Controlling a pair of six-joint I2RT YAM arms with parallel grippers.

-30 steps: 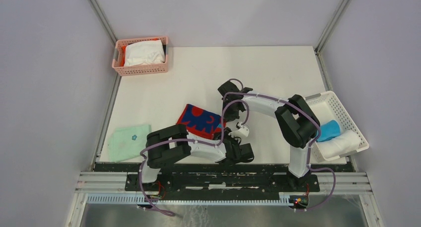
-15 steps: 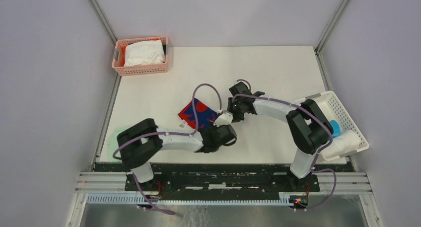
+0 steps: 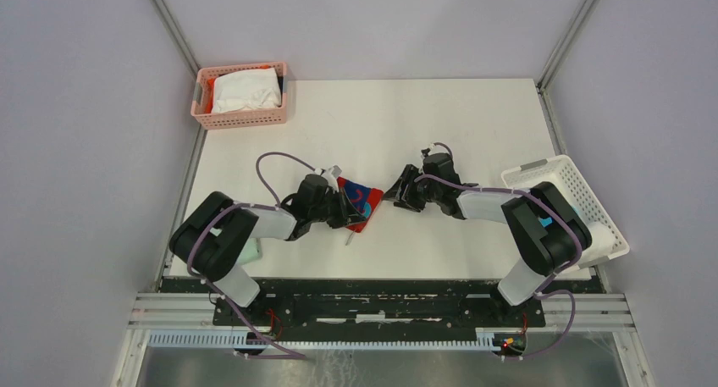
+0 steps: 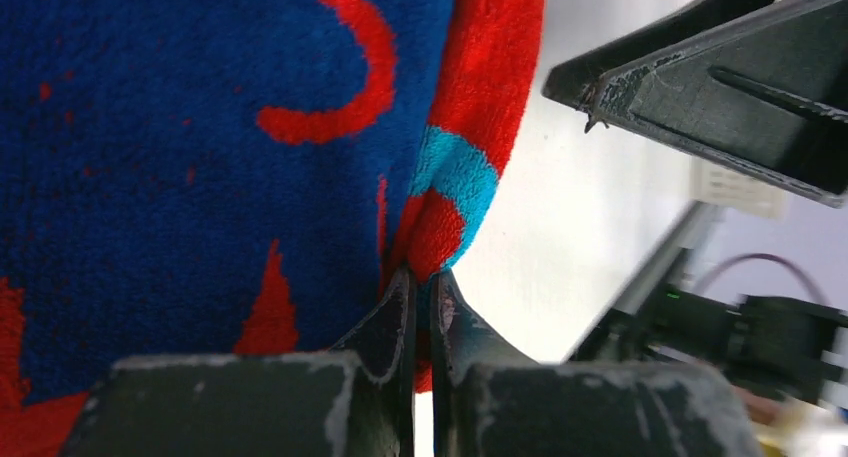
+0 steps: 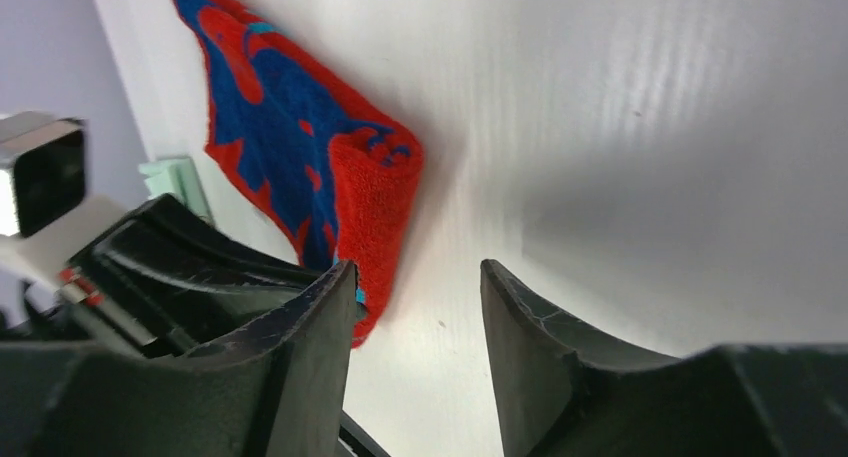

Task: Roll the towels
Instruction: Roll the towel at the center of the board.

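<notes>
From above, the red towel [image 3: 362, 202] lay near the middle of the table [image 3: 457, 116], bunched between the two arms. The left gripper [image 3: 345, 211] sat at its near-left side and the right gripper [image 3: 396, 192] just beside its right corner. This arrangement probably let one arm anchor the cloth while the other worked it. A white towel [image 3: 245, 91] waited in the pink basket [image 3: 241, 118] at the far left corner. The white basket [image 3: 567, 184] stood at the right edge, with the right arm hiding most of what it held.

In the left wrist view, the left gripper [image 4: 422, 282] was pinched narrow on the edge of the red towel [image 4: 200, 127]. A thin fold of red and turquoise pile was caught between the jaws. The grip looked meant to keep that edge taut and raised off the table.

In the right wrist view, the right gripper [image 5: 418, 269] stood wide and held nothing. It hovered over bare table just beside the red towel [image 5: 290, 147]. The towel's near edge was doubled over into a thick lip (possibly the start of a roll, though that was only a guess). The open jaws faced that lip, well placed to take hold of it. A strip of mint-green cloth [image 5: 175, 177] showed behind.
</notes>
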